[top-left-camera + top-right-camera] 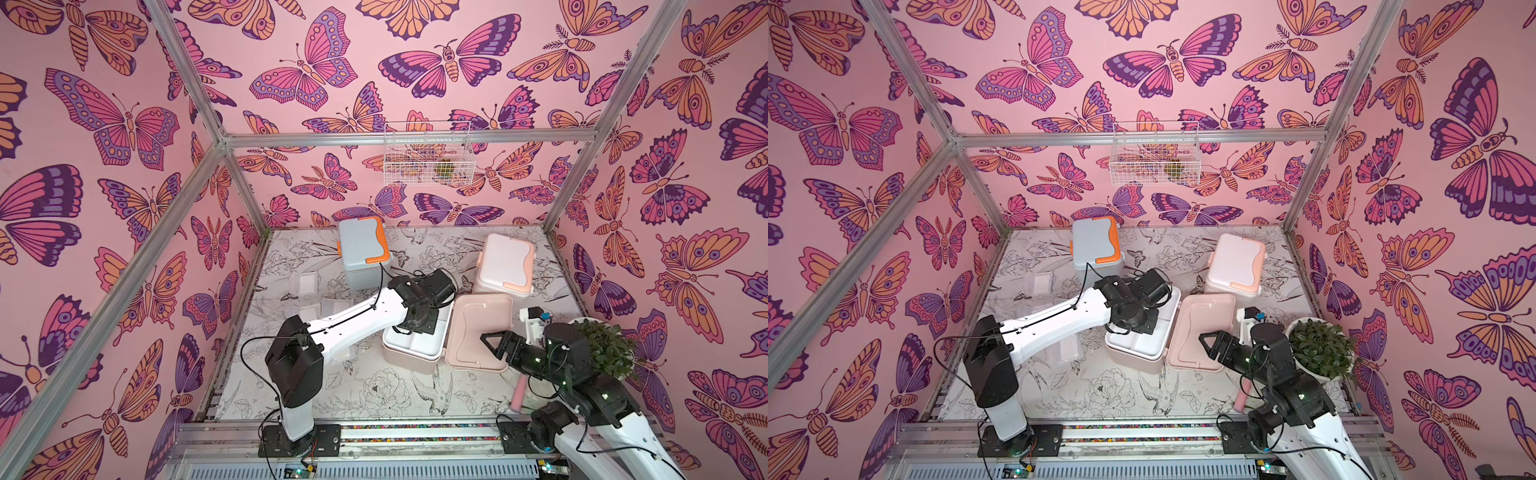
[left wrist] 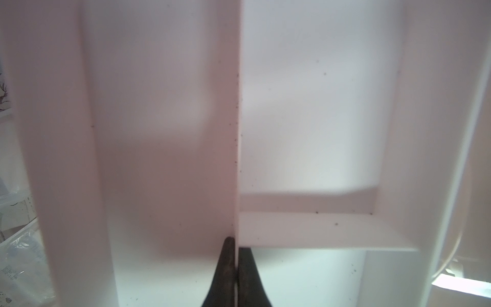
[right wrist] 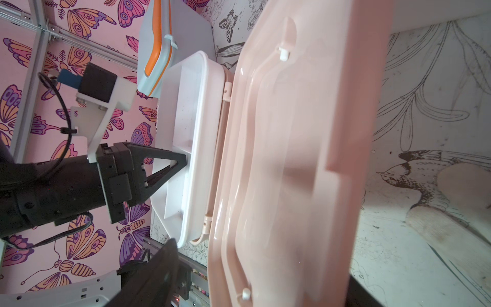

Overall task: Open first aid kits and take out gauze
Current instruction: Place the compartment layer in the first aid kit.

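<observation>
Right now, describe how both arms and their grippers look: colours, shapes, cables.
The left arm and right arm share white shell links and black joint housings. Thin black cables loop along them; the right one shows small green lights. The left gripper and right gripper have black, open-framed triangular fingers. A white bracket at the left wrist carries a black camera with a blue plug.

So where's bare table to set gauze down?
Front strip between the open pink kit and the rail is bare; so is the back gap between blue kit and white kit. Crowded: gauze packets left, plant and brush right.
</observation>
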Motion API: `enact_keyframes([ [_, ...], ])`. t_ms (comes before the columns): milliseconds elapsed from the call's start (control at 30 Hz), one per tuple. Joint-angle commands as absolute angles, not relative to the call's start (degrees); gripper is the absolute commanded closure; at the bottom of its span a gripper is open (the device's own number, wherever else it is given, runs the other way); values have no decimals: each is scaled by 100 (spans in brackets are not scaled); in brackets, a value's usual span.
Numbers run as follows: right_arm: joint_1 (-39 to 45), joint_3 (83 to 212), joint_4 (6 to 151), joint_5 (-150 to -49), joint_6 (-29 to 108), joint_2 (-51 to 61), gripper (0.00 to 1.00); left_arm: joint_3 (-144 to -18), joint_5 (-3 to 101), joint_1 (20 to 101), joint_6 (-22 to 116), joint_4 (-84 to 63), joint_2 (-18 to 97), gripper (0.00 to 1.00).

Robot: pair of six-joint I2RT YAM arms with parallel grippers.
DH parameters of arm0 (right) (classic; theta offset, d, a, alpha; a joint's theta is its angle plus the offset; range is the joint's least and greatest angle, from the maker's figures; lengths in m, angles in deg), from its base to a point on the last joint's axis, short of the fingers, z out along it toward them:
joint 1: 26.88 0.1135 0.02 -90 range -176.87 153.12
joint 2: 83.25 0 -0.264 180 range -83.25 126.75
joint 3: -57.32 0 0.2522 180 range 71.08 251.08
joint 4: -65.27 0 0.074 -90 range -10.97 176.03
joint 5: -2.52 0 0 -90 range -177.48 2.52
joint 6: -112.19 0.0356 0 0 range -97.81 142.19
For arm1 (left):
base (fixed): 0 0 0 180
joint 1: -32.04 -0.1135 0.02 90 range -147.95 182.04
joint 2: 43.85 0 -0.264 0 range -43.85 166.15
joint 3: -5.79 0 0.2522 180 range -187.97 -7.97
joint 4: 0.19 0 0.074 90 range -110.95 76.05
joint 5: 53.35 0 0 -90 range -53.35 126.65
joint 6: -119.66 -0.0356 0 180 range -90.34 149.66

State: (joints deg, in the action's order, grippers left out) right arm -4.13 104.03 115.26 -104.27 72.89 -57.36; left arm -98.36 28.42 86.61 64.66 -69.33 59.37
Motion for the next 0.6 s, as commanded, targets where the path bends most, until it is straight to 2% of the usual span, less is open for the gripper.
enact_keyframes([
  [0, -402, 10465, 11484, -10522, 7163, -5715, 24, -9718, 2943, 8711, 6516, -7113, 6068, 100],
  [567, -402, 10440, 11375, -10550, 7150, -5604, 24, -9982, 2857, 8720, 6488, -7600, 6082, 100],
])
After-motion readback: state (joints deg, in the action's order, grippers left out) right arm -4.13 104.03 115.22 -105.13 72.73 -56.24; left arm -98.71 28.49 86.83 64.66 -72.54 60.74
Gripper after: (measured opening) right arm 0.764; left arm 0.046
